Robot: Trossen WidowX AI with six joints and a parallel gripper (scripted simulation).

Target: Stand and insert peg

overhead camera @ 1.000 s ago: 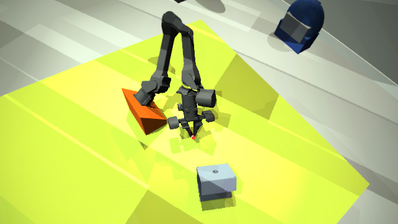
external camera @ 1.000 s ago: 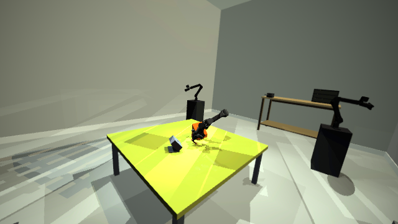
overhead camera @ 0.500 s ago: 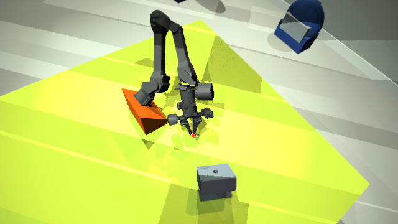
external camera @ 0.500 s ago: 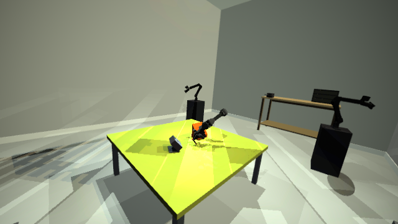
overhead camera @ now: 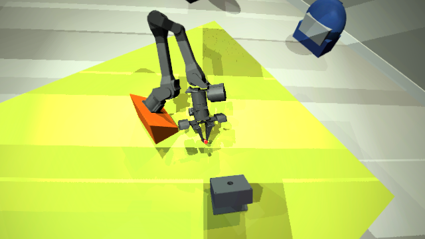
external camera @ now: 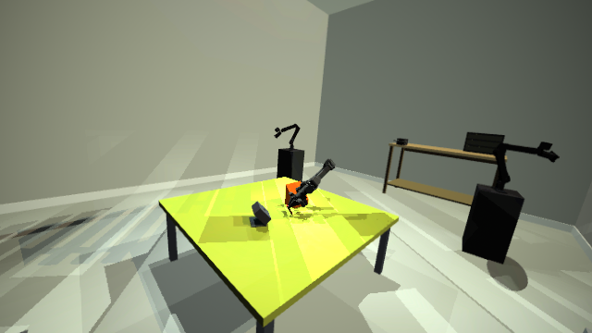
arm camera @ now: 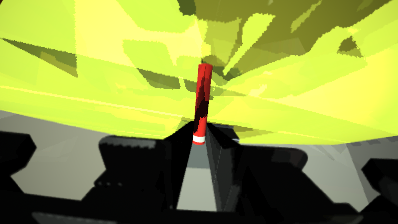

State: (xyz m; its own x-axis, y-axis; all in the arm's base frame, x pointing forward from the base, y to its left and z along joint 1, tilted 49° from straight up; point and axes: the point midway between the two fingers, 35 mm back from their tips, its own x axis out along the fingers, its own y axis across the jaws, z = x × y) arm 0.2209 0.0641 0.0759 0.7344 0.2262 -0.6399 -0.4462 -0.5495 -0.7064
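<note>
The red peg (overhead camera: 206, 142) (arm camera: 203, 95) is held between the fingertips of my gripper (overhead camera: 204, 139) (arm camera: 200, 125), which is shut on it near the white-banded end. In the wrist view its plain end sticks out beyond the fingers. The top view shows only a small red spot, so the peg is seen nearly end-on. Whether its lower end touches the table is not clear. The grey sloped panel (overhead camera: 220, 187) (external camera: 261, 213) stands apart from the gripper, with its hole (overhead camera: 230, 183) in its face. It also shows between the fingers in the wrist view (arm camera: 197, 192), its hole hidden.
The arm's base stands on an orange wedge (overhead camera: 146, 114) left of the gripper in the top view. The yellow-green table (overhead camera: 315, 159) (external camera: 259, 277) carries patchy shadows. A blue object (overhead camera: 327, 20) and two other arms on black pedestals (external camera: 492, 222) (external camera: 290, 164) are off the table.
</note>
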